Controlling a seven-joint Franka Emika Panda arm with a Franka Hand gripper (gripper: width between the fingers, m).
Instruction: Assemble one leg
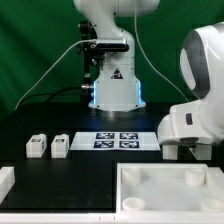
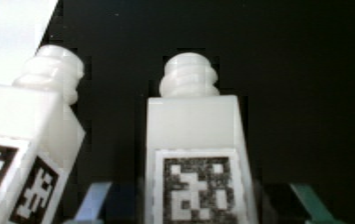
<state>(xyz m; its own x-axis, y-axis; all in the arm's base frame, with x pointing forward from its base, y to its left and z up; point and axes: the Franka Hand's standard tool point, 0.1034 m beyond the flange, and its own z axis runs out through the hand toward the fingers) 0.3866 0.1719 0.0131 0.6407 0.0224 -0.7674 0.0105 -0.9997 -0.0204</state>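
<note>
In the wrist view two white legs stand close together on the black table, each with a ribbed peg at its end and a black-and-white tag on a face. My gripper (image 2: 200,205) is closed on one leg (image 2: 197,140), with a fingertip on each side (image 2: 97,200). The second leg (image 2: 28,130) stands just outside that fingertip. In the exterior view the arm's white wrist housing (image 1: 190,120) at the right hides most of my gripper, but the ends of these legs show below it. Two more legs (image 1: 38,146) (image 1: 61,146) stand at the exterior view's left.
The marker board (image 1: 118,139) lies mid-table in front of the robot base (image 1: 112,85). A large white tray-like piece with a raised rim (image 1: 165,172) sits at the front. Another white part (image 1: 5,180) lies at the front left edge.
</note>
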